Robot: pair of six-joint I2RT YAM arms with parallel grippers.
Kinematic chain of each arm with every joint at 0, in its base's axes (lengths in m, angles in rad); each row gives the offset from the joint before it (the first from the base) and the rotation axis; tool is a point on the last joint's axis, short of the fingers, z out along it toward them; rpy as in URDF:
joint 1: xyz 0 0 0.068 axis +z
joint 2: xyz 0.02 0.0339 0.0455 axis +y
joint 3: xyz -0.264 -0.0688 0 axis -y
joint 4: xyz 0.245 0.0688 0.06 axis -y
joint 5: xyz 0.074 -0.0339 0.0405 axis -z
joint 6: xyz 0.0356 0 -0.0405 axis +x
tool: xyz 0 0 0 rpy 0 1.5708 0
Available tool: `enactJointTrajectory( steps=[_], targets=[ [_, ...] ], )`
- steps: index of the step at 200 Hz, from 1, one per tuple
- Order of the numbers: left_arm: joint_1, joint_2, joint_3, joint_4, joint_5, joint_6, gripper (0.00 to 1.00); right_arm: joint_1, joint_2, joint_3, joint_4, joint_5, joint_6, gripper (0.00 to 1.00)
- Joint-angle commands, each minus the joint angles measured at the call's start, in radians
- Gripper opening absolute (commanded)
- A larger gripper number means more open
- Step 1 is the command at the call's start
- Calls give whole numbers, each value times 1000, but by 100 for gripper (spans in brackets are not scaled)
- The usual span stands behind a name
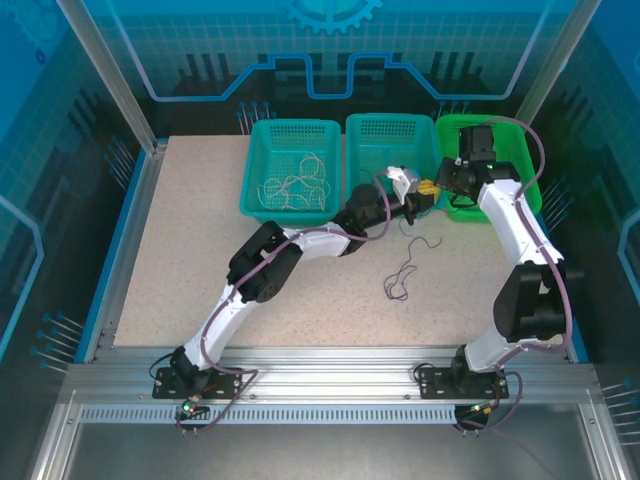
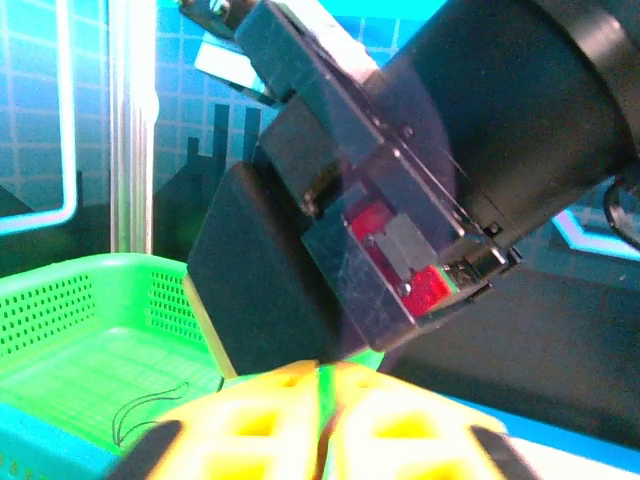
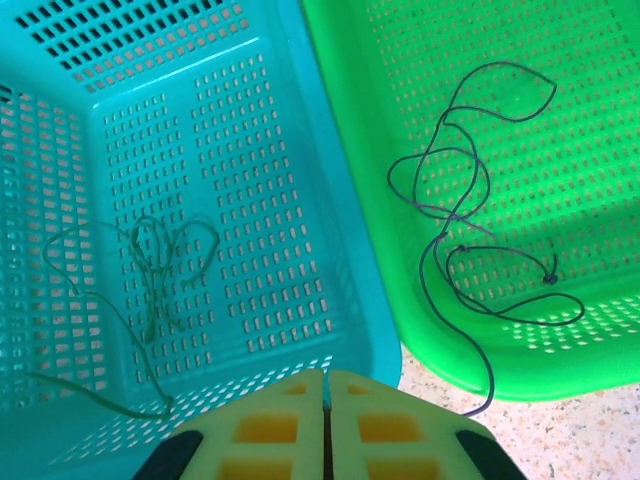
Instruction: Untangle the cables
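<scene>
Cables lie in four spots, as we see them: pale beige tangle (image 1: 293, 186) in left teal basket (image 1: 262, 130); green strand (image 3: 150, 270) in middle teal basket (image 3: 340, 250); dark strand (image 3: 478, 182) in green basket (image 3: 560, 370), tail over rim; purplish-black strand (image 1: 404, 272) loose on table (image 1: 200, 260). Left gripper (image 2: 322, 420): pads pressed together, we cannot tell whether strand pinched. Right gripper (image 3: 326, 430): closed, nothing seen between pads, above seam between baskets.
</scene>
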Motion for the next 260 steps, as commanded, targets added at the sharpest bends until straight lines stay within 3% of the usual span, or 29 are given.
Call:
enactJointTrajectory(
  steps=[1,30,47,82,129,167,210,219,241,260],
  targets=[
    [-12,-32,-14,54,0,-7,0,20,-23,-18,-6,-2,5,10],
    [-6,-87,-82,85,-20,-26,0,8,-26,-52,20,77,-36,17],
    [8,-132,-105,69,-40,-70,0,-8,-25,-103,46,103,-105,11],
    [44,-221,-101,-127,-195,-82,0,10,-97,-222,102,-30,-303,3],
    [83,-229,-40,-313,-263,-90,0,15,-218,-296,112,-247,-414,0],
    [83,-199,15,-497,-331,-86,0,-24,-310,-296,206,-347,-294,0],
    [87,-233,-25,-493,-307,-115,0,-238,-262,-233,405,-571,56,0],
    [90,-245,-28,-489,-263,-118,12,-264,-232,-202,431,-612,104,0],
    [93,-280,-56,-435,-126,-123,57,-296,-160,-111,444,-588,174,0],
    [96,-323,-106,-385,-49,-142,73,-347,-95,-85,529,-578,278,0]
  ],
)
